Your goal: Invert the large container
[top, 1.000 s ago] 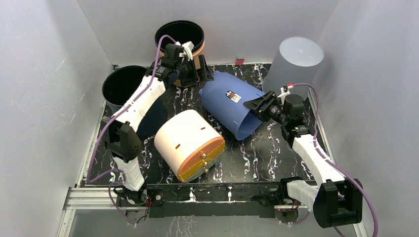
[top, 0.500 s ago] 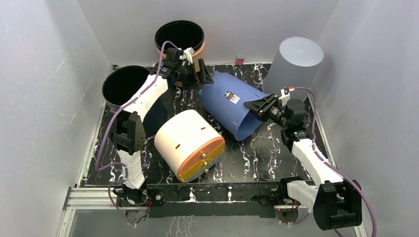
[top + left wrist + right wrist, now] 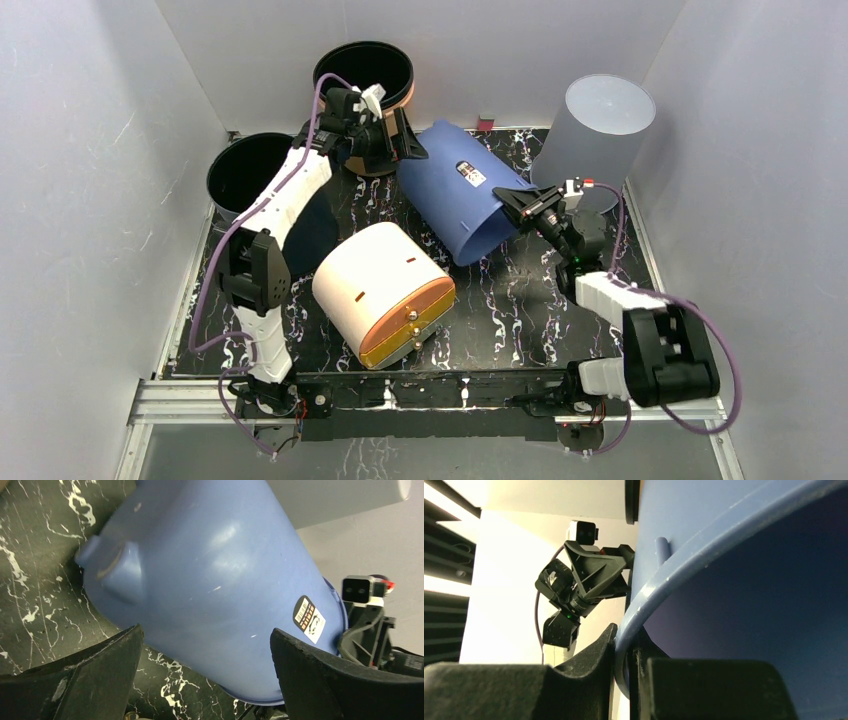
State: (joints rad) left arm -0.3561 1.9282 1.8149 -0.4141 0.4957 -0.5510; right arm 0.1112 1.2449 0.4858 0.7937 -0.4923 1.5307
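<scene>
The large blue container (image 3: pixel 455 190) lies tilted on its side, its open mouth facing front right and its base toward the back left. It fills the left wrist view (image 3: pixel 210 580) and shows a barcode sticker. My right gripper (image 3: pixel 515 205) is shut on the container's rim (image 3: pixel 634 615), one finger outside and one inside the mouth. My left gripper (image 3: pixel 405 140) is open at the container's base end, its jaws wide apart around nothing (image 3: pixel 207 675).
A peach container with an orange lid (image 3: pixel 385 290) lies on its side at the front centre. A black bucket and a peach bucket with a black inside stand at back left. A grey cylinder (image 3: pixel 600 125) stands upside down at back right. White walls enclose the table.
My right gripper has lifted the container's rim up and toward the back, tilting the container steeper. My left gripper has shifted slightly back and left, staying open by the base.
</scene>
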